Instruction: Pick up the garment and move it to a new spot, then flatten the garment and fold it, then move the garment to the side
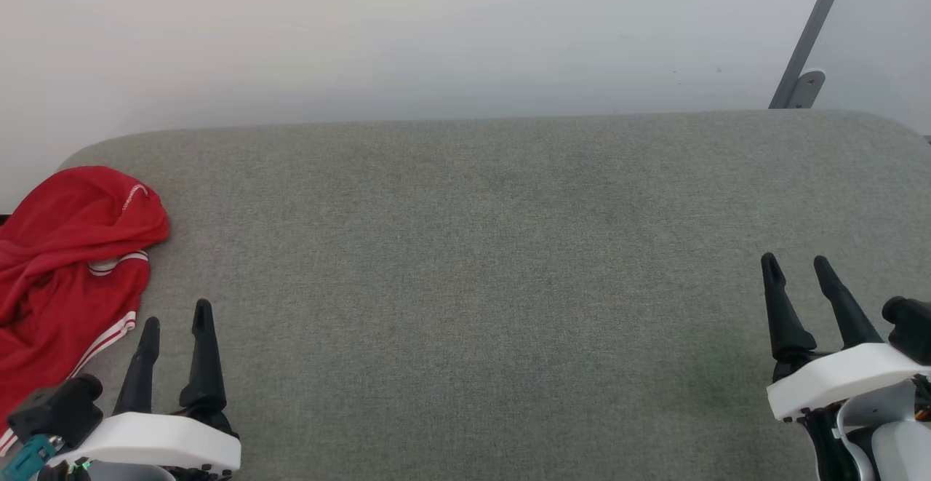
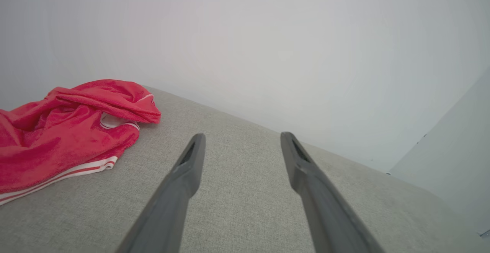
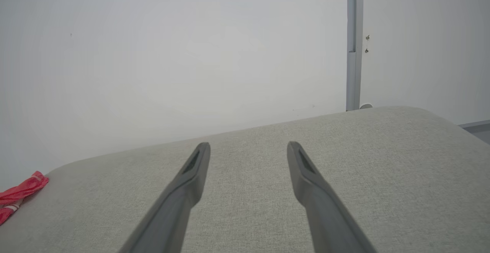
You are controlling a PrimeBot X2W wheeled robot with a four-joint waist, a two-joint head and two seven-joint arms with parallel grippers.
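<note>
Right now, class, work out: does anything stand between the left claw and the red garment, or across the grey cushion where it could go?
Nothing visible does. The left claw is open beside the garment, with only a bare strip of grey cushion between them. Nothing visible lies on the cushion's stretch toward the right claw either.

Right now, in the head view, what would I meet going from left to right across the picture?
Crumpled red garment at the left edge → left gripper, fingers apart → long stretch of bare grey cushion → right gripper, fingers apart.
</note>
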